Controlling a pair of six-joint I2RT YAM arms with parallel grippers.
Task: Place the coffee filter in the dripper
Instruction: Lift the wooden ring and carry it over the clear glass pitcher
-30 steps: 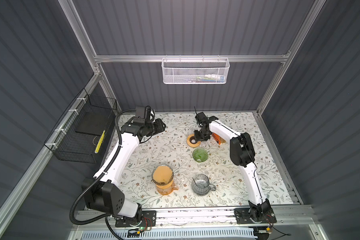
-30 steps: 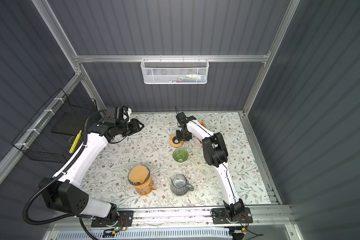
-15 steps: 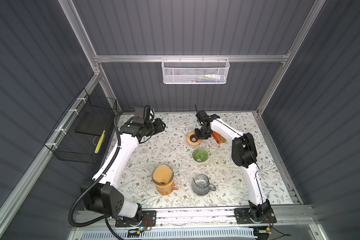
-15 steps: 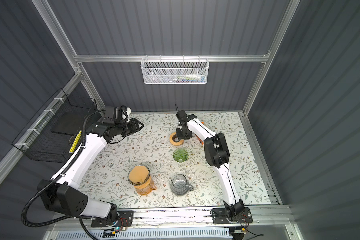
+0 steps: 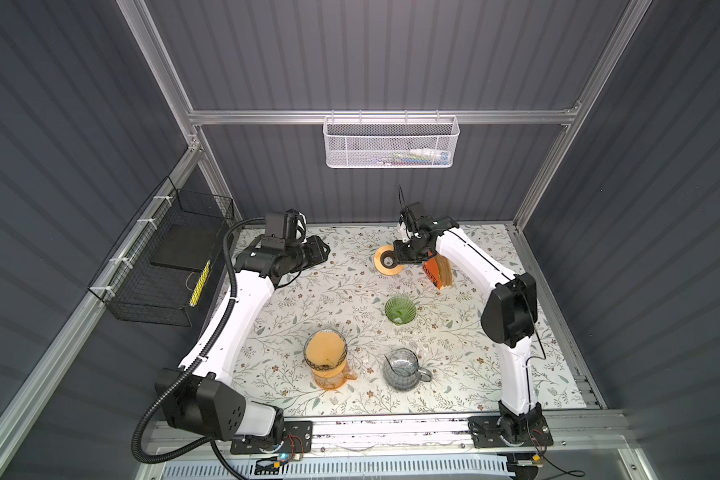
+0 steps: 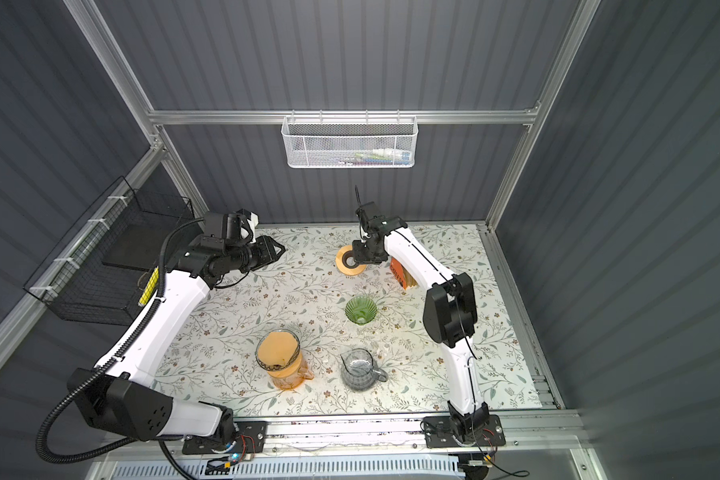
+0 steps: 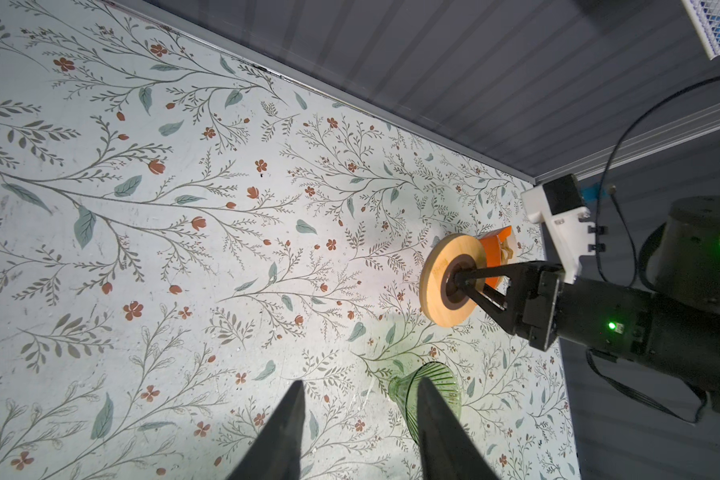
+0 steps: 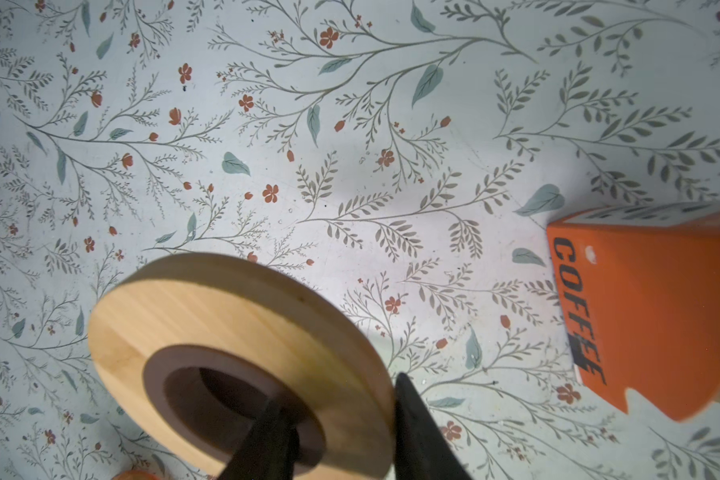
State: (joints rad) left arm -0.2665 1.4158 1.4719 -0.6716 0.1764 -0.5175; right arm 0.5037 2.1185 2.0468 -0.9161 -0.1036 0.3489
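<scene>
Nearest, an orange jug (image 5: pixel 327 370) and a clear jug (image 5: pixel 404 368) are standing on the bench (image 5: pixel 292 316), with the green dripper (image 5: pixel 399 309) sitting upright behind them. Farther back, the right tool (image 8: pixel 337 395) is gripping a wooden ring (image 8: pixel 225 307), 1 finger through its hole and 1 outside the rim, beside the orange box (image 8: pixel 649 299) where the coffee filters (image 5: pixel 445 271) are sitting. The left tool (image 7: pixel 360 382) is hanging part open, holding nothing, at the far left.

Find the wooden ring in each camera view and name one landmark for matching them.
In a top view: the wooden ring is near the back wall's middle.
In a top view: ring in the same place, behind the green funnel.
Left wrist view: ring in front of the orange coffee box.
Right wrist view: ring close up, that box alongside.
Landmark: the orange coffee box, beside the ring everywhere.
</scene>
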